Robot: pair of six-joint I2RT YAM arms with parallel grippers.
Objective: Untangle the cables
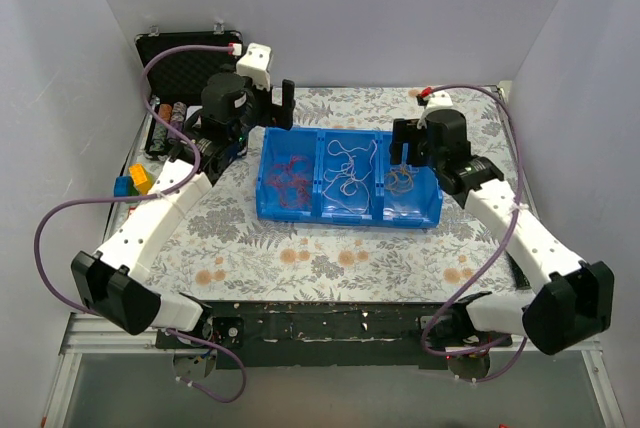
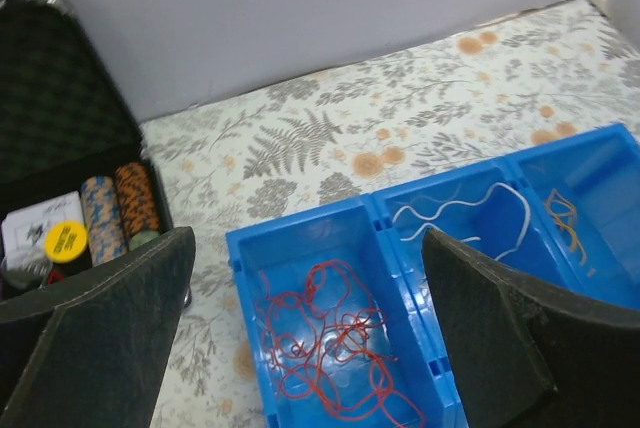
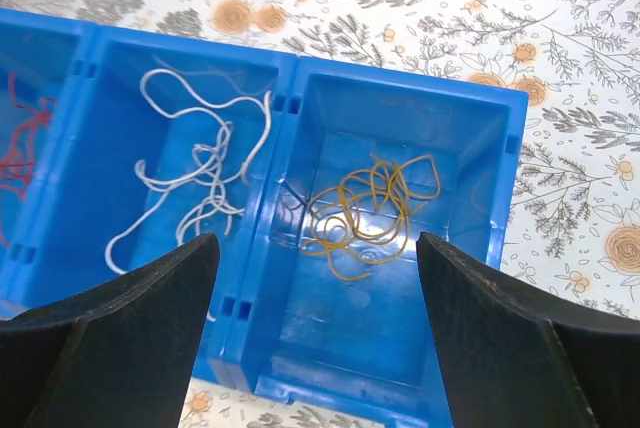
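Note:
Three blue bins (image 1: 346, 216) stand side by side mid-table. The red wires (image 1: 287, 176) lie in the left bin, the white wires (image 1: 347, 166) in the middle bin, the orange wires (image 1: 402, 181) in the right bin. My left gripper (image 1: 268, 103) is open and empty, above the table behind the left bin; its view shows the red wires (image 2: 330, 338) between its fingers. My right gripper (image 1: 412, 140) is open and empty above the right bin; its view shows the orange wires (image 3: 370, 210) and the white wires (image 3: 205, 163).
A black open case (image 1: 175, 78) with small items stands at the back left. Coloured blocks (image 1: 132, 182) lie at the left table edge. White walls close in the back and both sides. The flowered cloth (image 1: 330, 258) covers the table.

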